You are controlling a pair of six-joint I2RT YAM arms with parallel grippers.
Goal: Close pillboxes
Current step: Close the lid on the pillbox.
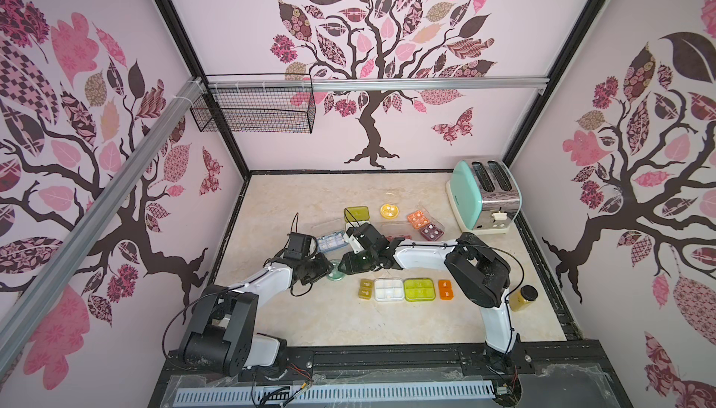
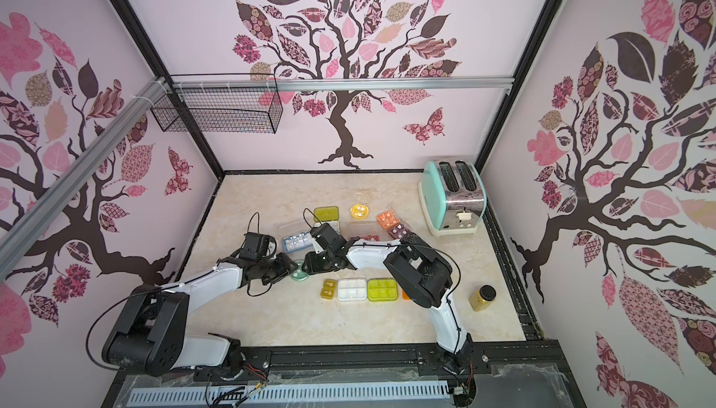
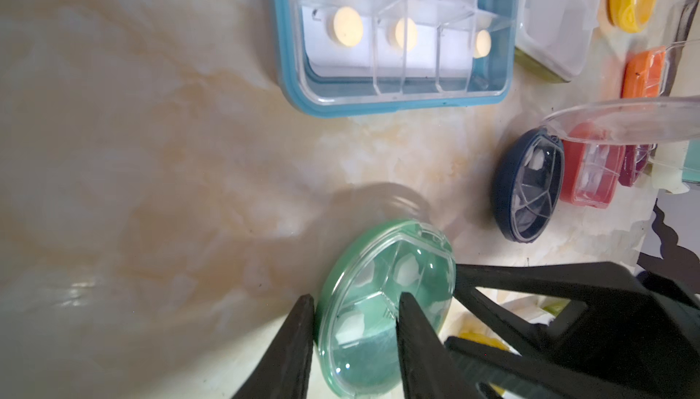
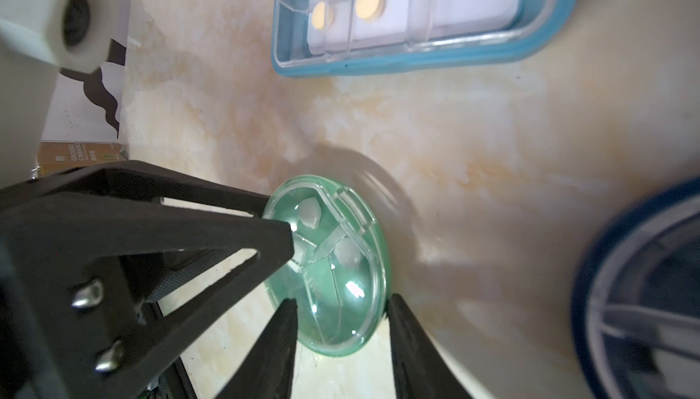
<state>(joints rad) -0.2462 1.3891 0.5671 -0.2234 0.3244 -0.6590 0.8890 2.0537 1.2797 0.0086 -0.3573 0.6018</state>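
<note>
At table (image 1: 290, 321) centre: green round pillbox (image 3: 363, 291), white pills (image 3: 407, 270) inside; left gripper (image 3: 356, 298), right gripper (image 4: 342, 300) spread astride.

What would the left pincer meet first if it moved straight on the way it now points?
The green round pillbox, which sits between the fingers of the left pincer; whether they touch it is unclear.

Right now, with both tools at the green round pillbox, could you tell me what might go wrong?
The left tool and right tool crowd one small green round pillbox; they could collide. If pinched on its smooth domed lid, it may slip out toward the open blue pillbox and scatter its pills.
</note>
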